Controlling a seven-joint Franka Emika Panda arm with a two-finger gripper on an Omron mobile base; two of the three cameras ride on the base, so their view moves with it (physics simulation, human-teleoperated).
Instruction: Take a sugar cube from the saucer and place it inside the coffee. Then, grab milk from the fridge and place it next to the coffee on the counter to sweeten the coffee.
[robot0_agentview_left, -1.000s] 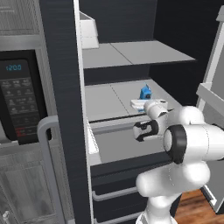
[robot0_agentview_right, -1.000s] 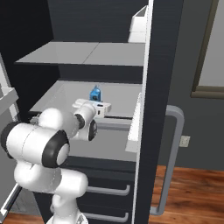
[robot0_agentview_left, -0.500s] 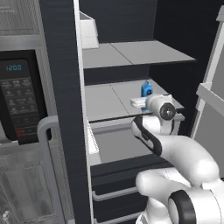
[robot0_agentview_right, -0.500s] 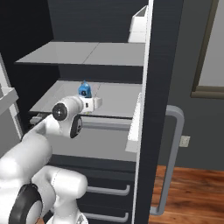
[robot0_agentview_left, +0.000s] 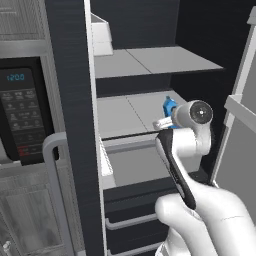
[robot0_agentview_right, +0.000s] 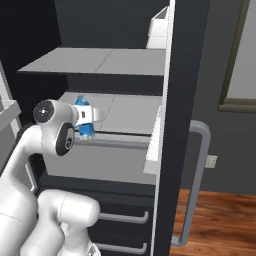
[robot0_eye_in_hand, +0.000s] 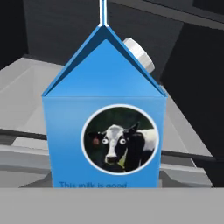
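Since the earlier frames the arm has drawn its wrist back toward the fridge's opening (robot0_agentview_left: 145, 30), and the pincer (robot0_agentview_right: 88, 119) now holds the milk (robot0_eye_in_hand: 104, 127), which has been moved from where it stood to the front edge of the middle shelf (robot0_agentview_left: 130, 112), toward that shelf's right side in the left base view. Nearest the base, the white forearm rises steeply and the round wrist joint covers most of the carton in the left base view, leaving just a blue sliver (robot0_agentview_left: 169, 106). In the right base view the carton (robot0_agentview_right: 84, 120) is held upright just beyond the wrist, with the hand's pale parts alongside it. From the hand camera the carton's cow label faces the lens squarely and close. The pincer is already pinching the carton. The likely trouble comes from closeness: if the hand presses further in before the jaws are set on both sides, it could shove the carton back along the shelf or tip it over, as it is tall and narrow. A grip taken high on the sloped gable could slip. On withdrawal, the lifted carton or the elbow might catch the shelf's front lip or the upper shelf (robot0_agentview_right: 95, 60) beyond.
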